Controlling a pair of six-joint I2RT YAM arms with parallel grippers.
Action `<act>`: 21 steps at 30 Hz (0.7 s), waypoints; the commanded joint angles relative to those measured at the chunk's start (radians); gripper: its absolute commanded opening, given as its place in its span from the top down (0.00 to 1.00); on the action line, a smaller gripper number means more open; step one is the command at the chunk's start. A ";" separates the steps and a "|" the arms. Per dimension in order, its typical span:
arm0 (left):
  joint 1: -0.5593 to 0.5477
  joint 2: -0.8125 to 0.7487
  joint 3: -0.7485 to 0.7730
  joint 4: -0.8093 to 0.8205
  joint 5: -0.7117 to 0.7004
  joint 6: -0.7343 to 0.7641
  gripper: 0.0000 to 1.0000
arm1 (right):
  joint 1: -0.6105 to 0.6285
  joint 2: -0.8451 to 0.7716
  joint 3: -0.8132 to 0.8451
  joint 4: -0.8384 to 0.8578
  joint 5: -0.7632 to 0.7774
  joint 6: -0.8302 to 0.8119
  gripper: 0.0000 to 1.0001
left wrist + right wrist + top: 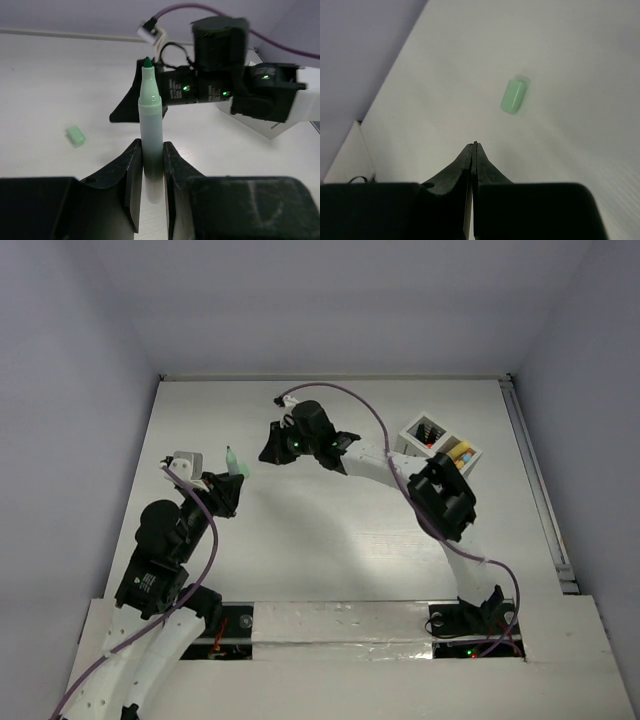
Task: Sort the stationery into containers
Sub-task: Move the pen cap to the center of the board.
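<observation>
The left end effector (151, 155) is clamped on a smooth mint marker (151, 115), uncapped, long axis straight out from its grip, dark green tip leading. The right end effector (473, 148) is pinched together, empty, near a rounded mint cap (513, 96) lying on the matte white surface (330, 540). A compartmented white box (443, 439) sits far right, under pale walls (330, 300).

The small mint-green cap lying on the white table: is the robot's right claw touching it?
Apart. The right wrist view shows the right gripper shut on nothing, and a clear gap separates it from the small mint-green plastic cap.
</observation>
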 commanded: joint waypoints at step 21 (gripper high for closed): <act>-0.034 -0.029 0.037 0.034 -0.032 0.020 1.00 | 0.070 0.526 0.579 -0.105 -0.090 0.165 0.89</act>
